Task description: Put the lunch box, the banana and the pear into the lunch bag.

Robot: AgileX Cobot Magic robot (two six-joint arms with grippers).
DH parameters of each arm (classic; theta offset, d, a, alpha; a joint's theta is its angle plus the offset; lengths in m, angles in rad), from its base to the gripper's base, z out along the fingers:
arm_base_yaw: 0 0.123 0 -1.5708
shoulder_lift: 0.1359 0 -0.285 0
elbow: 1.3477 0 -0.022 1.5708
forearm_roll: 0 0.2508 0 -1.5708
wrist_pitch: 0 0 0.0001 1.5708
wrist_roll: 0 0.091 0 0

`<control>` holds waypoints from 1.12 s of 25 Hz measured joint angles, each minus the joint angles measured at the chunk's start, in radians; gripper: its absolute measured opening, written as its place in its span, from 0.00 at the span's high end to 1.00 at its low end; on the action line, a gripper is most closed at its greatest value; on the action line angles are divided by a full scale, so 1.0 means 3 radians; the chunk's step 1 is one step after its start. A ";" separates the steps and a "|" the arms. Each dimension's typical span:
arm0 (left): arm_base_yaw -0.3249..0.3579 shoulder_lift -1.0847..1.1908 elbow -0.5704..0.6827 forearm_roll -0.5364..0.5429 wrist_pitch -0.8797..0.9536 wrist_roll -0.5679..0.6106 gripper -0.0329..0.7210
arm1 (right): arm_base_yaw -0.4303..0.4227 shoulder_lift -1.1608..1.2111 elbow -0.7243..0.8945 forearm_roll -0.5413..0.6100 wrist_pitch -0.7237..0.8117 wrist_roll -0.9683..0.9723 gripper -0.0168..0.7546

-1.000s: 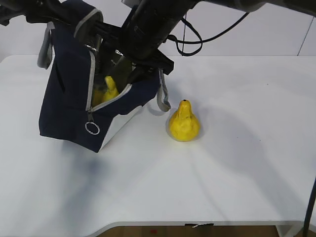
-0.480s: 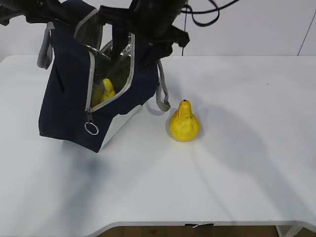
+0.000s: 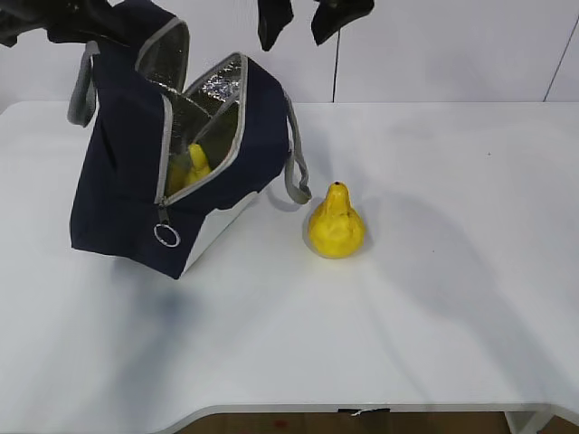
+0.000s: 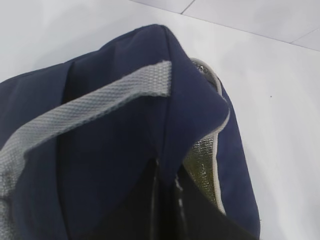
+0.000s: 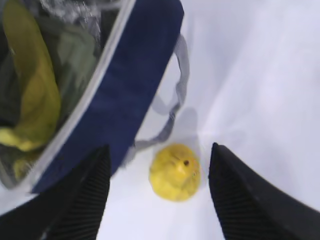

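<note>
Exterior view: one pear, one banana.

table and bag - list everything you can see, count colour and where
lunch bag: one, navy with grey zipper, grey strap handles and silver lining, left side of the table, tilted, mouth open
banana: one, yellow, inside the bag
lunch box: one greenish shape behind the banana inside the bag, blurred, likely its lid
pear: one, yellow, upright on the table just right of the bag, apart from it
table: one, white
right gripper: one, black, open, empty, above the pear and the bag's edge
left gripper: one, black, shut on the bag's top edge
</note>
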 joint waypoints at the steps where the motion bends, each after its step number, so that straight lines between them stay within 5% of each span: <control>1: 0.0000 0.0000 0.0000 0.0000 0.0000 0.0000 0.96 | 0.0000 0.0000 0.0026 -0.0018 0.0000 -0.0038 0.33; 16: 0.0000 0.0000 0.0000 0.0000 0.0000 0.0006 0.96 | 0.0000 -0.0607 0.1357 -0.0243 0.0005 -0.0344 0.33; 28: 0.0000 0.0000 0.0000 0.0000 0.0007 0.0012 0.96 | -0.0006 -0.0606 0.1919 -0.0371 -0.0026 -0.0525 0.33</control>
